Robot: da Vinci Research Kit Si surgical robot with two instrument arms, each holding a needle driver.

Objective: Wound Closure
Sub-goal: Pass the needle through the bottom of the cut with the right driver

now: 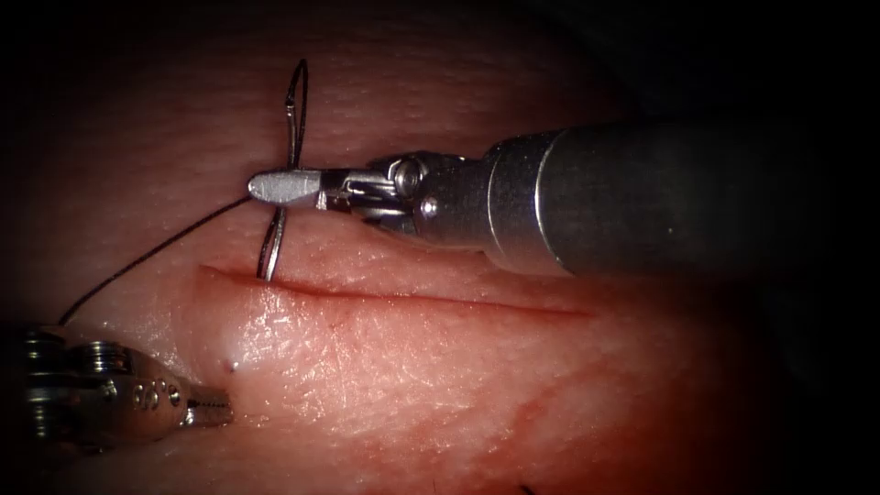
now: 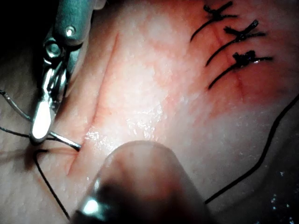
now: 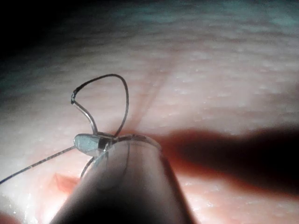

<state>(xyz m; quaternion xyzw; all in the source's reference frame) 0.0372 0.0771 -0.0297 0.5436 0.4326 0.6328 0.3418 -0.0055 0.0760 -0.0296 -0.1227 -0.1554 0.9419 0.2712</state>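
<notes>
My right tool (image 1: 284,188) comes in from the right, jaws shut on the curved needle (image 1: 295,119) about midway along its curve. The needle stands almost upright over the tissue (image 1: 412,367). Its lower end (image 1: 267,273) meets the far lip of the cut (image 1: 412,298) near the cut's left end; how deep it sits I cannot tell. Black thread (image 1: 147,258) trails from the needle towards the lower left. My left tool (image 1: 218,414) rests low on the near side of the cut, holding nothing I can see. The left wrist view shows the right tool (image 2: 41,122) and needle (image 2: 65,141) at the cut.
Three knotted stitches (image 2: 236,44) close a separate cut in the left wrist view, and a long strand of thread (image 2: 264,156) lies across the tissue. In the right wrist view thread from the needle's upper end arches over the jaws (image 3: 91,142).
</notes>
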